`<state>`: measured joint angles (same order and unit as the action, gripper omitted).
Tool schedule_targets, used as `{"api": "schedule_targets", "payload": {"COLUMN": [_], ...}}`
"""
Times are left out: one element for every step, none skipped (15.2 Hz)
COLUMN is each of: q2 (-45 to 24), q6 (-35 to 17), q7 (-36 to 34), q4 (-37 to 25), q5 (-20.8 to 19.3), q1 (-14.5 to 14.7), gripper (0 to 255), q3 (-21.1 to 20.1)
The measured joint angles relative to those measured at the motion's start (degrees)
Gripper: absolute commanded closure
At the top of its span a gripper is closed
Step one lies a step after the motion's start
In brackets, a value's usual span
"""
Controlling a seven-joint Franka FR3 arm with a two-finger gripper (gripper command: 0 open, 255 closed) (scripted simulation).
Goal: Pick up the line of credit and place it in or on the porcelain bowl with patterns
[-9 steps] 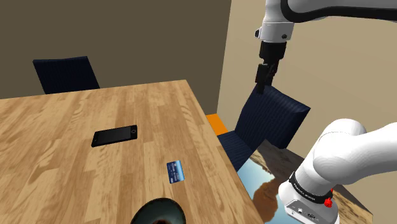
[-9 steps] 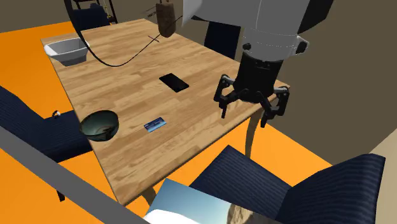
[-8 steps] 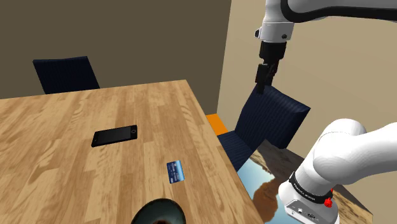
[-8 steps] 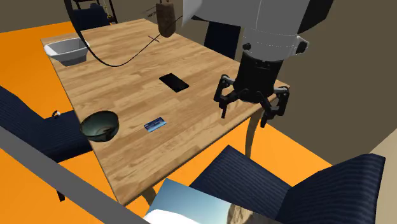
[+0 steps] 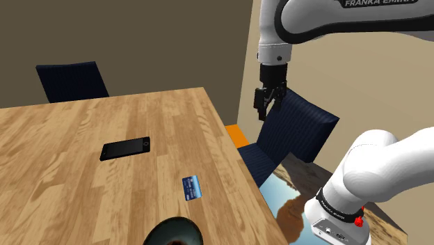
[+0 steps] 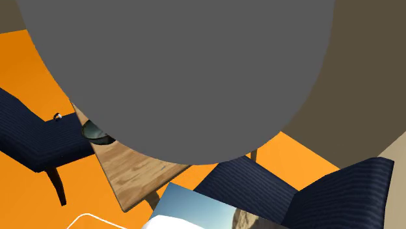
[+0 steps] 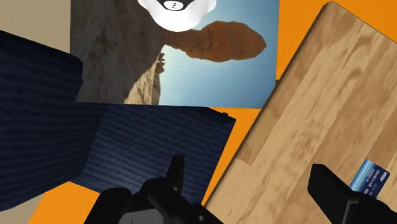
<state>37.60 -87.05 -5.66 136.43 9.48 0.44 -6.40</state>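
In the wrist view the gripper [image 7: 249, 178] is seen spread apart and empty. In the shoulder view the card [image 5: 193, 186] is laid near the dark bowl [image 5: 174, 232], whose inside cannot be told.

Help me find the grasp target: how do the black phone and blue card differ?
The flat black rectangular phone is plain dark; the small blue rectangular card has a paler end. The phone is longer than the card. The card lies nearer the dark bowl; the phone lies farther. Both lie flat on the wooden table.
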Motion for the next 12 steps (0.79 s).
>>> {"api": "schedule_targets", "payload": {"q2": [-1.33,-2.51,-3.72,-5.19,-6.58,-7.99,-10.02,-11.66,-13.36,-14.86,-17.24,-19.0], "q6": [-0.62,-1.28,-1.69,-2.35,-3.26,-3.93,-4.44,-5.08,-5.87,-6.84,-7.93,-8.74], "q7": [-1.78,-3.81,-5.7,-7.48,-9.41,-11.45,-12.97,-14.67,-16.38,-18.44,-20.03,-21.81], "q4": [-0.1,-0.07,-0.31,-0.57,-0.57,-0.88,-1.91,-2.46,-2.96,-3.18,-4.1,-4.71], "q5": [1.03,2.26,3.34,4.35,5.5,6.68,7.31,8.18,9.02,10.14,10.74,11.56], "q1": [0.14,0.44,0.64,0.81,1.08,1.4,1.35,1.51,1.67,2.09,2.13,2.39], "gripper": [0,0,0,0,0,0,0,0,0,0,0,0], "q3": [-1.0,-2.25,-3.27,-4.27,-5.43,-6.61,-7.31,-8.18,-9.07,-10.26,-11.1,-11.98]}}
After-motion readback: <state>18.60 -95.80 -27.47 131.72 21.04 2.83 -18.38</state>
